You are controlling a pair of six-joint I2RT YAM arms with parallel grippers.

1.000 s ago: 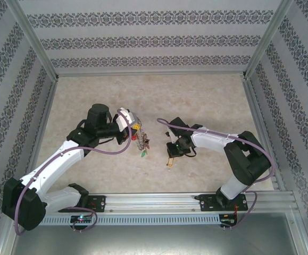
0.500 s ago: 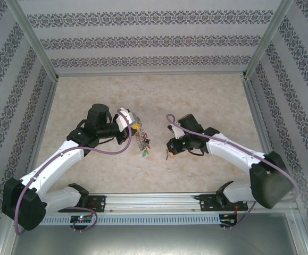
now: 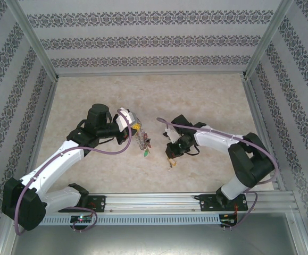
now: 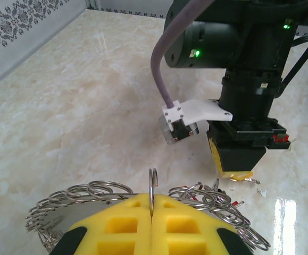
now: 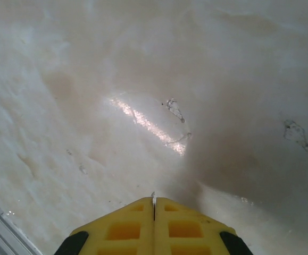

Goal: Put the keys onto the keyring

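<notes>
Left pincer (image 4: 152, 206) is closed, its yellow pads clamped on a wire loop of the keyring (image 4: 98, 190), which hangs in a silvery bunch beneath it above the table (image 3: 207, 95). Right pincer (image 5: 154, 204) is likewise pressed together, with a thin sliver of metal nipped between the pads; from the left wrist camera I see a pale orange tag directly under those fingers, so I judge it holds the tan-tagged key (image 3: 171, 163), dangling at 6 o'clock of the fingers. In the overhead view the right pincer stands at 3 o'clock of the keyring, near it but clearly apart. Change noted: half a second ago the right arm was stretched with its elbow swung far out towards 4 o'clock; it has now folded back to the posture of a second ago, and the key sits roughly where it was then. Left arm and keyring have not shifted. My assessment: the gap between key and ring has not closed, so threading is not yet begun. I cannot distinguish the red-tagged key from the coloured tags on the ring.
</notes>
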